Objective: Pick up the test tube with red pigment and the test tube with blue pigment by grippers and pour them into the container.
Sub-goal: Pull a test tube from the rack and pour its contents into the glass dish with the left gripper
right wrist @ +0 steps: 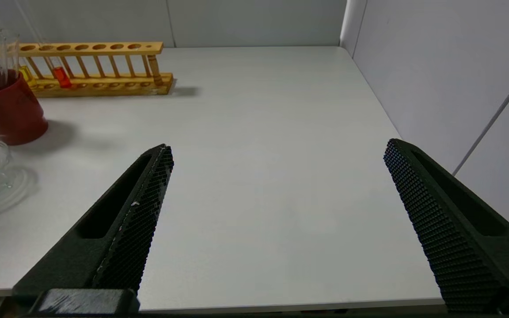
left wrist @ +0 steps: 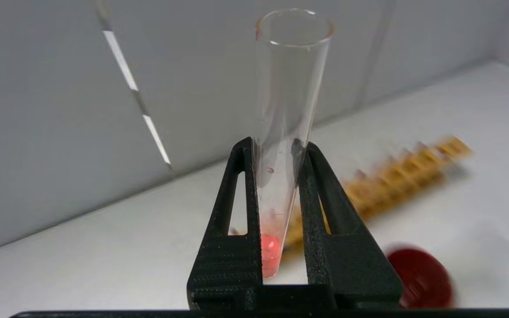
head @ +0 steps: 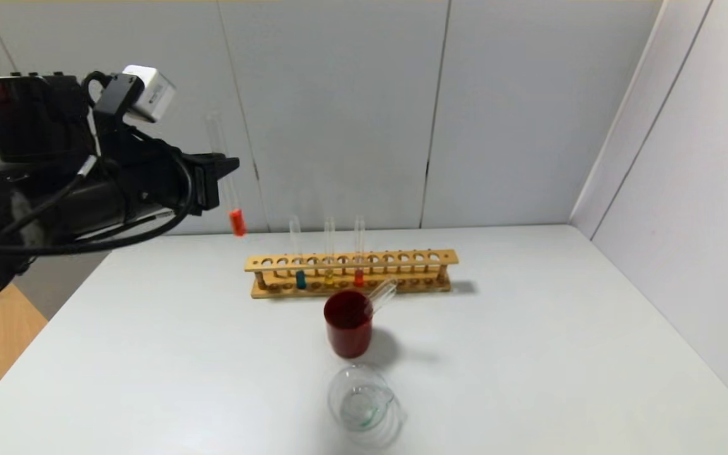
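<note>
My left gripper [head: 225, 169] is raised high at the table's far left, left of the rack. It is shut on the test tube with red pigment [head: 236, 222], held upright with orange-red liquid at its bottom. In the left wrist view the tube [left wrist: 287, 88] stands between the gripper's [left wrist: 277, 145] two black fingers. The test tube with blue pigment [head: 301, 279] stands in the wooden rack [head: 254, 265]. The container [head: 364, 401], a clear glass beaker, sits near the front middle. My right gripper [right wrist: 279, 145] is open and empty over the table's right front; it is out of the head view.
The rack also holds a yellow tube [head: 329, 277] and another orange-red tube [head: 358, 277]. A dark red cup [head: 348, 325] stands between rack and beaker with an empty tube [head: 382, 294] leaning in it. Walls close off the back and right.
</note>
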`<state>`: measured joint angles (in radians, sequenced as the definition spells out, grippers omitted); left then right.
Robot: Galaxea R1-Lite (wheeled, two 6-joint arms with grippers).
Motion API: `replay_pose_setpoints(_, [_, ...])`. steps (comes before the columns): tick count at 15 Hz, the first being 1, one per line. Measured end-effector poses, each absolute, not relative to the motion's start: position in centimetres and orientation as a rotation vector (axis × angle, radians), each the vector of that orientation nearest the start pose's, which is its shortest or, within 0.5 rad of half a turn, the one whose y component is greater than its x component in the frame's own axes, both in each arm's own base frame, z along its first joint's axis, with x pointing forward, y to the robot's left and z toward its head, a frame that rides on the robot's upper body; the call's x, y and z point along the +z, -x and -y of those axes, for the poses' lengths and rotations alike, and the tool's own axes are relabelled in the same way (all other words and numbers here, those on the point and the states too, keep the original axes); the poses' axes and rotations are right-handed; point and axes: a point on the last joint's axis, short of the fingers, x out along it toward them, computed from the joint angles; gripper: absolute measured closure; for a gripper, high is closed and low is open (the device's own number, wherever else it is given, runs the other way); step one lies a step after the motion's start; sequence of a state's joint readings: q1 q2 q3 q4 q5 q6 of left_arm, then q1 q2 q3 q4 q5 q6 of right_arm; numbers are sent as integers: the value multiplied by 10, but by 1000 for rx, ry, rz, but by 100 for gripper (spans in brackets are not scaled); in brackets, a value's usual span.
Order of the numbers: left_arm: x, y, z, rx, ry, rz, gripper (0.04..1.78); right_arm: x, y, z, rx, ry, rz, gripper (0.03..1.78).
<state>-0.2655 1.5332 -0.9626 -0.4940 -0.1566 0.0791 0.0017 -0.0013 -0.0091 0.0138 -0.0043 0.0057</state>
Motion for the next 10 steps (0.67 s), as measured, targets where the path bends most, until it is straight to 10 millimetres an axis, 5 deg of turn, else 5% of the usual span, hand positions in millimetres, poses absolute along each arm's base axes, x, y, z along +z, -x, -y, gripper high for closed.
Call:
replay_pose_setpoints(4, [238, -198, 77, -415, -191, -132, 151, 77, 24, 0, -3, -6, -3, 7])
replay_pose_setpoints(10, [200, -146, 62, -386, -385, -176, 151, 77, 24, 0, -3, -6, -3, 7])
